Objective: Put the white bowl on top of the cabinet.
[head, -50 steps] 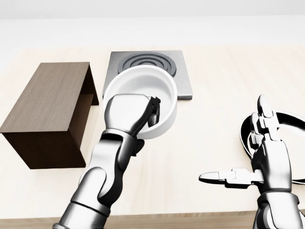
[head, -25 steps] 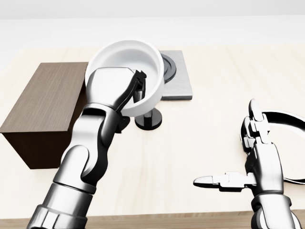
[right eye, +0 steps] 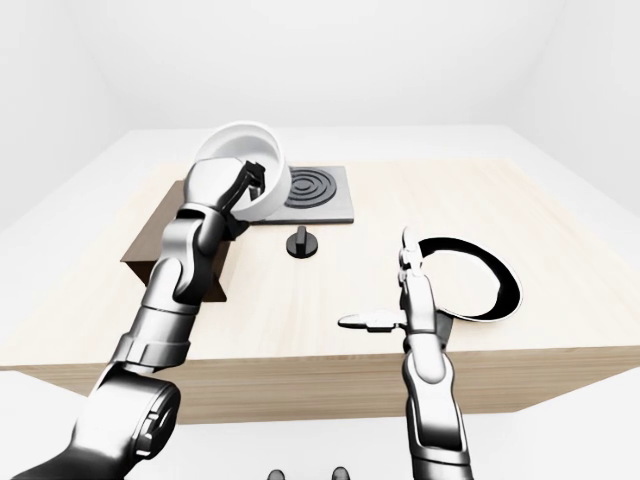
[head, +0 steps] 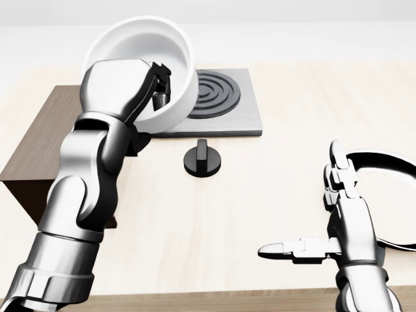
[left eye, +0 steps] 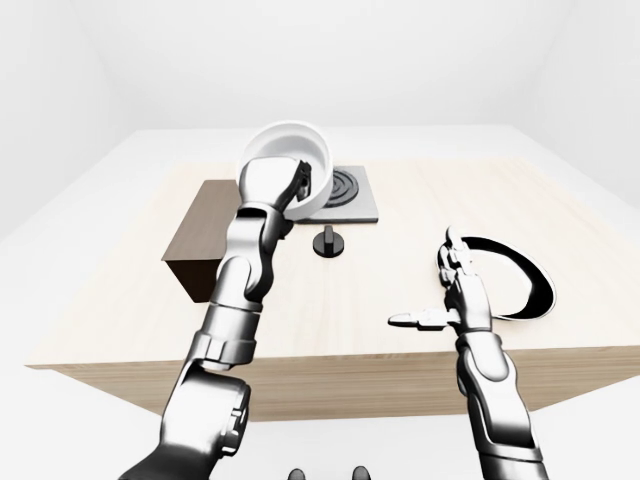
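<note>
The white bowl is up in the air, tilted with its opening toward the camera, at the upper left of the head view. My left hand is shut on its near rim, with fingers inside the bowl. Below and left of it lies the dark brown wooden cabinet, partly hidden by my left arm. The bowl hangs over the cabinet's right end and does not touch it. Low on the right, my right hand is open and holds nothing.
A grey hob plate with black rings lies right of the bowl. A black knob stands on the light wood table below it. A black-and-white round dish sits at the right edge, behind my right hand.
My left hand has carried the bowl up and to the left, from over the hob toward the cabinet, uncovering the black knob. The right hand sank slightly.
</note>
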Controlling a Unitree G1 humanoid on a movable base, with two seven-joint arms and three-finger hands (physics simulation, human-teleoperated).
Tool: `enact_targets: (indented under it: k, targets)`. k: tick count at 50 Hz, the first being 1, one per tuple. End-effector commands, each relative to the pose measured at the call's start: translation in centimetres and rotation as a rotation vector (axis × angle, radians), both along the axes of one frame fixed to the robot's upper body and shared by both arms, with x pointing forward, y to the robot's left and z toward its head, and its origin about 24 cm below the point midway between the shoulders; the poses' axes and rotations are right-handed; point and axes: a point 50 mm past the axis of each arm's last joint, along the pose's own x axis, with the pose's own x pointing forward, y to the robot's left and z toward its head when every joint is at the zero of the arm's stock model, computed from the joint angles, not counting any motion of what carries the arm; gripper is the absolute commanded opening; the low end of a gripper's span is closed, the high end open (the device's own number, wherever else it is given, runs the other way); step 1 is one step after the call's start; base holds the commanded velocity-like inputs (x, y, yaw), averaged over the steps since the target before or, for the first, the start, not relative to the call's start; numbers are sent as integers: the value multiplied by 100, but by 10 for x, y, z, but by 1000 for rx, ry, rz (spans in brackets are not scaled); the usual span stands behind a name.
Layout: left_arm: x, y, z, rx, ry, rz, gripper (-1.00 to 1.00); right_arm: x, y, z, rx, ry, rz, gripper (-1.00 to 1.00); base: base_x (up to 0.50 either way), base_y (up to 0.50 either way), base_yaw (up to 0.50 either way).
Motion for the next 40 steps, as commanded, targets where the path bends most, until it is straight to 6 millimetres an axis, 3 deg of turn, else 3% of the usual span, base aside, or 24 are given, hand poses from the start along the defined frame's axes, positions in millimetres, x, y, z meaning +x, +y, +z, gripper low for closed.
enact_targets:
  k: [1,18,40]
  targets:
    - [0,22,29,-21,-102,44,-100,0,3,-3,-4,14,7,100,0,0,0]
    - [2,75,30,-69,-119,158,-100,-3,-1,4,-1,-19,-1,100,0,0,0]
    - [8,108,21,-95,-102,246,-100,-3,0,4,-4,-17,-2,100,0,0,0]
